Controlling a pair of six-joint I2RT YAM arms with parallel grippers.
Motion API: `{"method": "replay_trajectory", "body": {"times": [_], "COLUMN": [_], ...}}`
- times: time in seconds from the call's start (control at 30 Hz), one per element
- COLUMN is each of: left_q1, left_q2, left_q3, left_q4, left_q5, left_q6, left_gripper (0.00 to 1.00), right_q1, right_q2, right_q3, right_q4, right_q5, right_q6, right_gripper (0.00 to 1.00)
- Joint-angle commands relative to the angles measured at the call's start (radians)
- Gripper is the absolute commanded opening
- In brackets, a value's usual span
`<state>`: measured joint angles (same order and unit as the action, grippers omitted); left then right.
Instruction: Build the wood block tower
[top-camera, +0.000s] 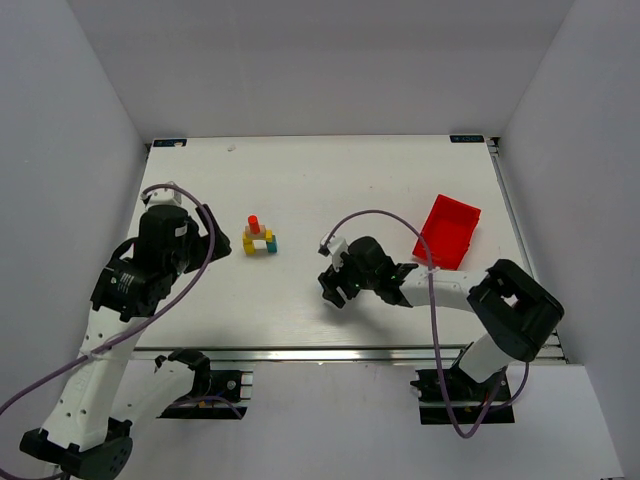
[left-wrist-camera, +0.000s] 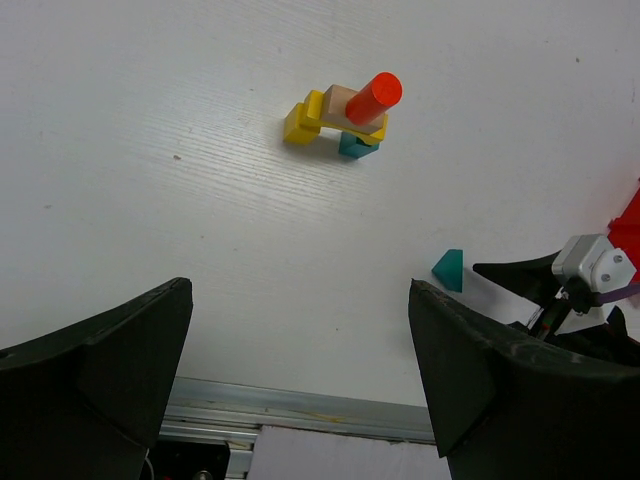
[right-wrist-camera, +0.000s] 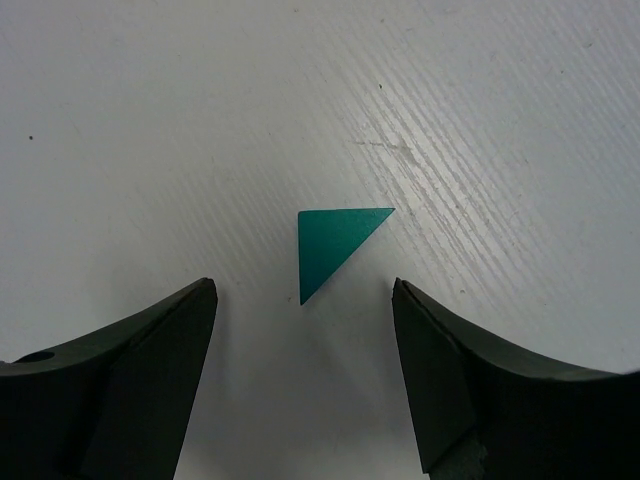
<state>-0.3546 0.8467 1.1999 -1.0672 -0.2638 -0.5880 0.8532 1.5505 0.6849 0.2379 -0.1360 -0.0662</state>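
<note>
The wood block tower (top-camera: 260, 238) stands left of the table's centre. In the left wrist view it shows a yellow block (left-wrist-camera: 300, 121), a teal cube (left-wrist-camera: 357, 146), a tan block (left-wrist-camera: 343, 101) and a red cylinder (left-wrist-camera: 375, 97) on top. A teal triangle (right-wrist-camera: 331, 240) lies flat on the table, also seen in the left wrist view (left-wrist-camera: 449, 268). My right gripper (right-wrist-camera: 303, 290) is open just above it, with the triangle slightly ahead of the fingertips; in the top view the gripper (top-camera: 335, 285) hides the triangle. My left gripper (left-wrist-camera: 300, 288) is open, empty and high above the left part of the table.
A red plastic bin (top-camera: 450, 232) sits at the right of the table, behind my right arm. The metal rail (left-wrist-camera: 300, 412) of the near table edge runs along the front of the table. White walls enclose the table on three sides.
</note>
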Motion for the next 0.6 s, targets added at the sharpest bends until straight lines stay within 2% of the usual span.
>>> {"method": "replay_trajectory", "body": {"times": [0.0, 0.13, 0.4, 0.57], "left_q1": [0.006, 0.006, 0.005, -0.004], "left_q2": [-0.001, 0.009, 0.025, 0.038], "left_q3": [-0.007, -0.003, -0.031, -0.051], "left_q4": [-0.027, -0.028, 0.015, 0.058], "left_q5": [-0.031, -0.035, 0.001, 0.055], "left_q6": [-0.018, -0.018, -0.018, -0.015], "left_gripper": [0.98, 0.98, 0.98, 0.98], "right_q1": [0.017, 0.02, 0.024, 0.024], "right_q2": [0.026, 0.06, 0.08, 0.066], "right_q3": [-0.021, -0.015, -0.027, -0.047], "right_q4": [0.107, 0.12, 0.17, 0.213], "right_q5": [0.056, 0.107, 0.124, 0.098], "right_q6": [0.035, 0.042, 0.059, 0.059], "right_gripper": [0.76, 0.71, 0.46, 0.18]}}
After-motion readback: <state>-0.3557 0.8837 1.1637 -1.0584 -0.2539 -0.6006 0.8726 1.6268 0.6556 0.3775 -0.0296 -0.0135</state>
